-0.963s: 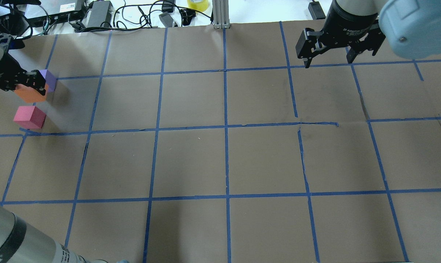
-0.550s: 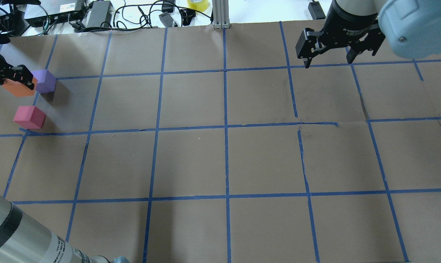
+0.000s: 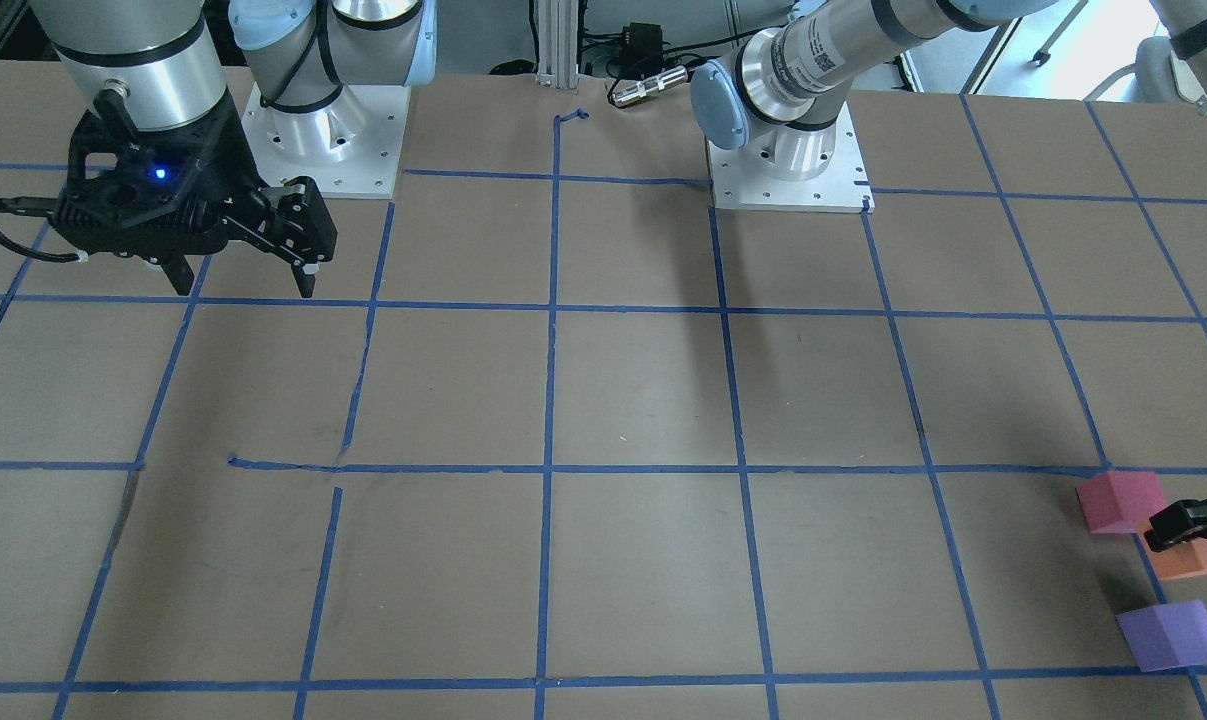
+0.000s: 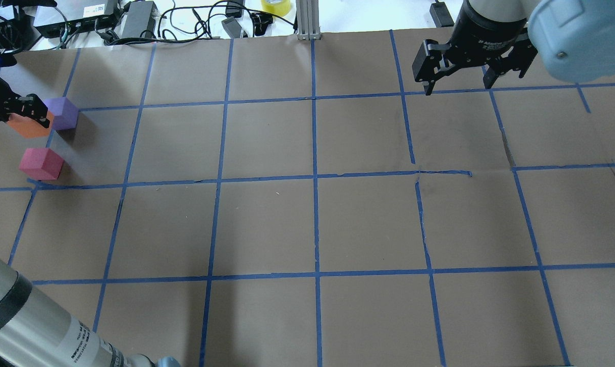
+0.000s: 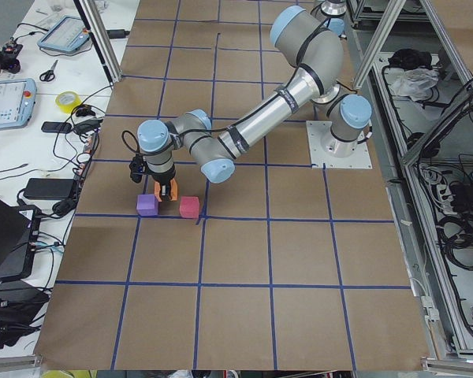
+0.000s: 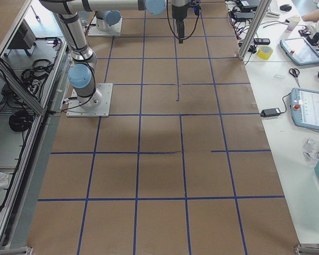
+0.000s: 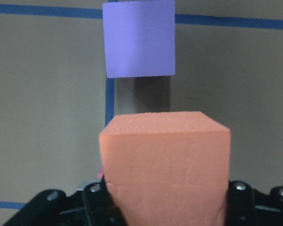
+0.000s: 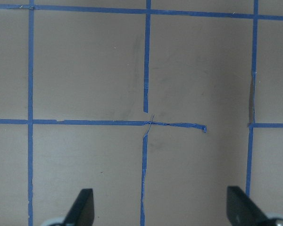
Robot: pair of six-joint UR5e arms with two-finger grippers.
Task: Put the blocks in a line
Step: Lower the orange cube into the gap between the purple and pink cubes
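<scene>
My left gripper (image 4: 22, 109) is shut on the orange block (image 4: 30, 127) at the table's far left edge; the block fills the lower left wrist view (image 7: 165, 165). The purple block (image 4: 62, 113) sits just right of it on a tape line and shows ahead in the left wrist view (image 7: 139, 37). The red-pink block (image 4: 41, 163) lies nearer the robot. In the front-facing view the three sit at the right edge: red-pink (image 3: 1121, 501), orange (image 3: 1198, 562), purple (image 3: 1171, 635). My right gripper (image 4: 458, 87) is open and empty at the far right, high above the table (image 8: 162, 209).
The table is brown paper with a blue tape grid (image 4: 315, 176). Cables, power bricks and a yellow tape roll (image 4: 275, 6) lie beyond the far edge. An aluminium post (image 4: 307, 20) stands at the far middle. The orange block is close to the left table edge.
My left gripper has carried the orange block to the left, away from the purple block, which now shows fully. The right arm has not moved.
</scene>
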